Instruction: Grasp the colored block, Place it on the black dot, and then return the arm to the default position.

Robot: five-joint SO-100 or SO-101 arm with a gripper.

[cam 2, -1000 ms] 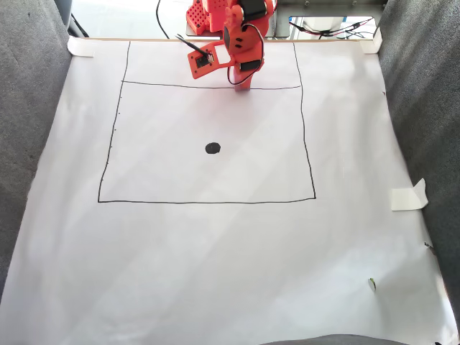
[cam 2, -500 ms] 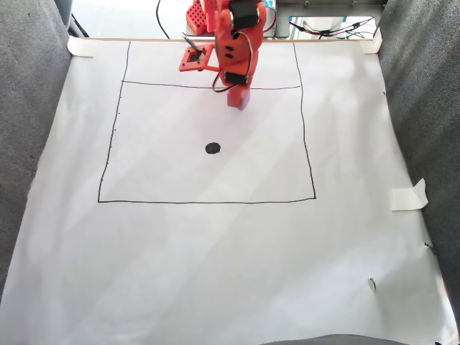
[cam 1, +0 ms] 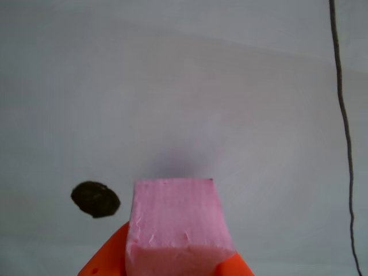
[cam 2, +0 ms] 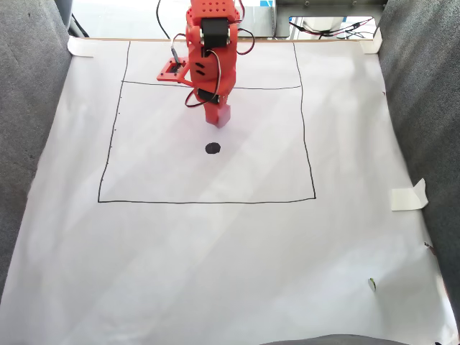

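Up close in the other view, the gripper [cam 1: 172, 267] has its orange fingers [cam 1: 103, 261] clamped on either side of the pink block [cam 1: 175, 221], which hangs above the white paper [cam 1: 230, 86] with the black dot [cam 1: 95, 199] just off to its left and a thin drawn line [cam 1: 342, 115] running down the right edge. From the fixed view, the orange arm [cam 2: 208, 50] reaches down from the far end of the sheet, carrying the block [cam 2: 222, 113] inside the drawn square [cam 2: 208, 201], near the dot [cam 2: 213, 148] but on its far side and apart from it.

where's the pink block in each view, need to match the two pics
Other view: the pink block sits bottom centre, held between the orange jaws.
Fixed view: the pink block is at the arm's tip, upper centre of the paper.
Shared landmark: the black dot, close beside the block.
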